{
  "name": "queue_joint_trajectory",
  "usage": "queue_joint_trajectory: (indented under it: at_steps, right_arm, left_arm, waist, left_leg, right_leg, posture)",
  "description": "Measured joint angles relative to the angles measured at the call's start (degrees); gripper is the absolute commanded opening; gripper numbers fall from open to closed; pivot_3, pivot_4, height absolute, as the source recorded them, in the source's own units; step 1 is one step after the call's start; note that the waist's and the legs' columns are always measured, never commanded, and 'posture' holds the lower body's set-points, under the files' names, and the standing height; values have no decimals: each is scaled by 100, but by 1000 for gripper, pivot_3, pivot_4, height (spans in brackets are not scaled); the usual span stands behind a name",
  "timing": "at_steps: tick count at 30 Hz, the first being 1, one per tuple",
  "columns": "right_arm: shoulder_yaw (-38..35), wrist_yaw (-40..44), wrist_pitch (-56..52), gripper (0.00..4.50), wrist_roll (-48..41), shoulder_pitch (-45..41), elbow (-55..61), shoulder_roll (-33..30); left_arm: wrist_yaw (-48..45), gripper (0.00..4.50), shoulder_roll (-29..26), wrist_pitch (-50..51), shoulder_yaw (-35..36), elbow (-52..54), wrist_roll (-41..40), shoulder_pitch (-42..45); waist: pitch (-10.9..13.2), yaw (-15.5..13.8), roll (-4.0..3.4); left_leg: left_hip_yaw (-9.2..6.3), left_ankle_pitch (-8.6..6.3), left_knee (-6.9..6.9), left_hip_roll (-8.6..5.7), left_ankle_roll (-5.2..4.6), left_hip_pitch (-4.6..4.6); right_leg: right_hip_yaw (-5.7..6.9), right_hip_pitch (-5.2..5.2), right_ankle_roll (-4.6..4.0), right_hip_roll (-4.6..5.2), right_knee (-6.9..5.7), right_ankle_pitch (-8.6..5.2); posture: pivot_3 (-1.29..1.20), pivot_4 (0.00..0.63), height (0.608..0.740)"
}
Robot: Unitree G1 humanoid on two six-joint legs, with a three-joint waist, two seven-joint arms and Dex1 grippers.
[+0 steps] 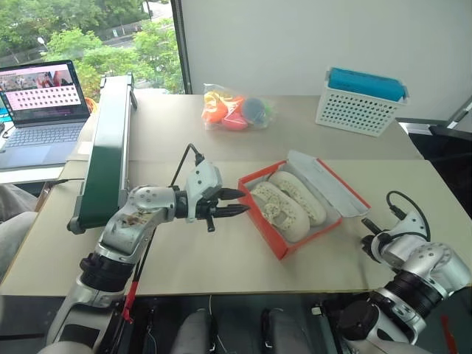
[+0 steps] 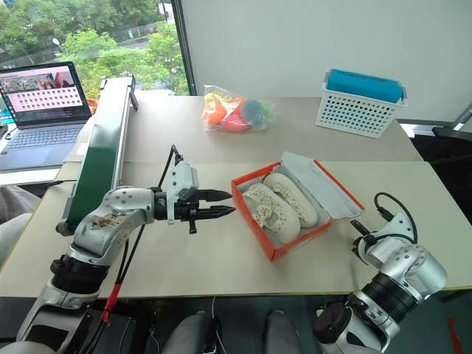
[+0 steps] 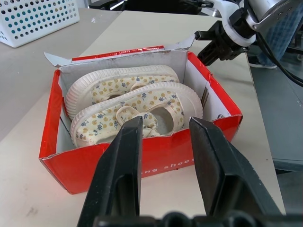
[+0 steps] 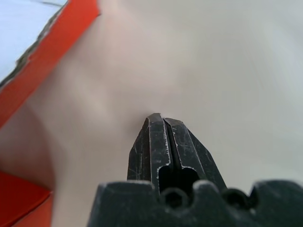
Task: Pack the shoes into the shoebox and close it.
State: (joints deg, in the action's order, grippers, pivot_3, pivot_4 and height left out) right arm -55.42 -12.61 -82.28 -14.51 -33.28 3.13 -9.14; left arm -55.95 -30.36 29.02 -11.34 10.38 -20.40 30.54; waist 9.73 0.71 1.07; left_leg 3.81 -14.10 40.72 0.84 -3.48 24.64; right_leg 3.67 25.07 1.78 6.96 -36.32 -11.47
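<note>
laptop [image 1: 40,110]: far left, lid up, screen lit, on a side surface
conveyor [image 1: 107,144]: green belt w/ grey frame, runs front-to-back along left edge of worktop [image 1: 221,251]
left gripper [image 1: 237,200]: level, points right at shoebox's near-left wall; fingers part open, nothing between them, tips just short of box
toy bag [image 1: 236,109]: clear bag w/ orange, yellow, blue bits, back of worktop, well apart from box
shoebox [image 1: 267,234]: orange-red, white inside, centre of worktop, set at an angle, open; lid [image 1: 328,184] folded back to far-right side, propped at an angle
shoes [image 1: 289,203]: both inside box, side by side, lying on their sides; cream w/ small floral print
basket [image 1: 358,110]: white perforated, blue item on top, back right
right gripper [image 1: 371,226]: right of box, near lid edge, not touching; fingers pressed together, holds nothing
</note>
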Motion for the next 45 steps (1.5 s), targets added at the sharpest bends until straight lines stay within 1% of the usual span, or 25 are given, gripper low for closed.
queue_joint_trajectory:
  at_steps: [5, 10, 14, 19, 22, 25, 30, 33, 35, 41, 45]
  right_arm:
    - [-255, -36, 590, 66, -7, -630, -1315, -601]
    - [-570, -53, 1452, 66, -209, -1085, -3179, -1255]
    - [-552, -56, 1807, 66, -372, -1251, -4016, -1630]
    - [-329, 66, 2065, 66, -589, -1405, -4869, -2028]
    - [-126, 257, 2060, 66, -710, -1432, -5141, -2151]
    - [92, 378, 1837, 66, -805, -1474, -5163, -2153]
    - [289, 416, 1166, 66, -1007, -1440, -4874, -2046]
    - [265, 405, 1086, 66, -1148, -1349, -4716, -1961]
    - [226, 410, 1199, 66, -1182, -1329, -4735, -1940]
    - [19, 489, 2117, 66, -1479, -1310, -5014, -1759]
    - [-369, 657, 2962, 66, -2029, -1324, -5027, -1360]
  left_arm:
    - [36, 1642, 2, 3, 0, 4, 0, 0]
    - [50, 1642, 1, 18, 0, 4, -1, 1]
    - [73, 1642, -2, 91, 3, 3, -1, 2]
    - [82, 1642, -11, 106, 3, 3, 0, 2]
    - [100, 1642, -12, 112, 5, 4, 0, 2]
    - [129, 1642, -11, 112, 5, 3, 0, 6]
    - [139, 1642, -12, 112, 23, 3, 1, 18]
    - [145, 1642, -13, 112, 30, 3, 2, 18]
    - [146, 1642, -13, 111, 30, 3, 3, 18]
    - [141, 1642, -13, 108, 30, 2, 6, 19]
    - [136, 1642, -32, 107, 31, 2, 8, 20]
  waist:
    - [2, 7, -11]
    - [3, 10, -10]
    - [2, 13, -8]
    - [0, 29, -4]
    - [1, 60, -1]
    - [1, 95, -1]
    - [1, 88, -2]
    - [1, 77, -2]
    - [-1, 81, 1]
    - [-3, 109, 4]
    - [1, 125, 0]
  left_leg:
    - [2, 0, -9, 0, 0, -1]
    - [12, 0, -10, -3, -2, -1]
    - [12, 0, -9, -2, -3, -6]
    - [12, 0, -10, 1, -3, -6]
    - [13, 0, -9, 1, -3, -6]
    - [12, 0, -10, 7, -3, -6]
    - [11, 0, -11, 10, -3, -4]
    - [12, 0, -11, 8, -3, -4]
    - [12, 0, -11, 9, -3, -5]
    - [13, 0, -11, 10, -2, -15]
    - [15, 0, -13, 11, -2, -5]
  right_leg:
    - [0, 6, -6, -4, 0, -1]
    - [-9, -3, -9, 1, 14, 7]
    - [-11, -8, 4, 1, 15, 1]
    - [-11, -8, -1, -2, 15, 4]
    - [-14, -7, -3, -2, 16, 6]
    - [-14, -5, -4, -7, 14, 6]
    - [-13, -4, -10, -10, 14, 10]
    - [-14, -5, -9, -9, 16, 10]
    - [-14, -5, -7, -9, 16, 8]
    - [-19, -9, 8, -13, 15, 1]
    - [-23, 3, -9, -16, 12, 12]
  posture:
    - [0, 150, 699]
    - [0, 150, 699]
    - [0, 150, 699]
    - [0, 150, 699]
    - [0, 150, 699]
    - [0, 150, 699]
    - [0, 150, 699]
    - [0, 150, 699]
    - [0, 150, 699]
    - [0, 150, 699]
    - [0, 150, 699]
